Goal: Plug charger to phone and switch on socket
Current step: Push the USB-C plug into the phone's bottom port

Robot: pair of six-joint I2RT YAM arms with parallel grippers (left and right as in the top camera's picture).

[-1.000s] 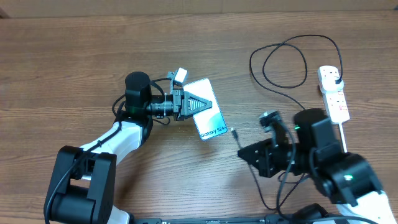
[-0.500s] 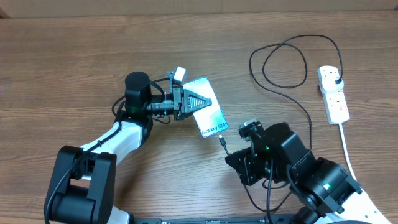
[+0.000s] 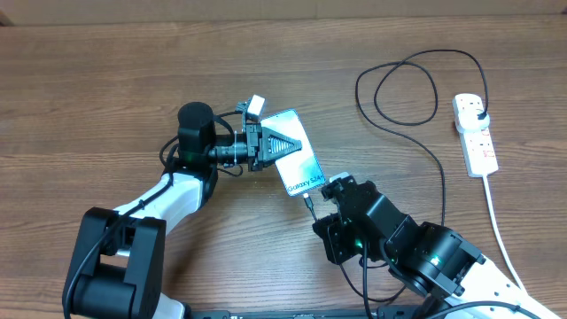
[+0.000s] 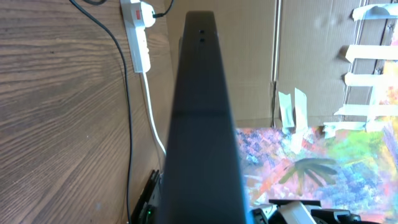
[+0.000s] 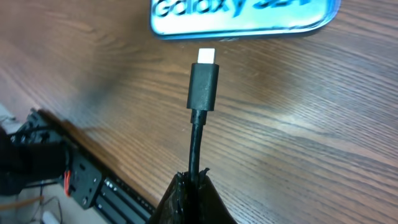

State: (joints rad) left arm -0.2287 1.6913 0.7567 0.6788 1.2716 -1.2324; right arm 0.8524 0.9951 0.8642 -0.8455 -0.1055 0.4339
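The only thing holding anything besides the two claws was the socket [image 3: 479,142], a white strip lying along the right edge of the bench toward the far right corner. One white plug [image 3: 478,112] sat in its far end.

There was one phone [image 3: 299,171], one charger [image 5: 204,79], one socket and two arms. The phone was near the middle of the bench, its light blue screen showing "Galaxy" at the end facing the front edge. The left claw [image 3: 295,149] was clamped on its far half, and the left wrist view looked straight along the phone's dark edge.

The right claw [image 5: 194,186] pinched the charger cable a little behind the connector. The silver tip pointed at the phone's near end and sat just short of it, a narrow gap of wood between them. From the claw the thin black cable ran back toward the right edge, made one loop near the far edge and ended at the plug.
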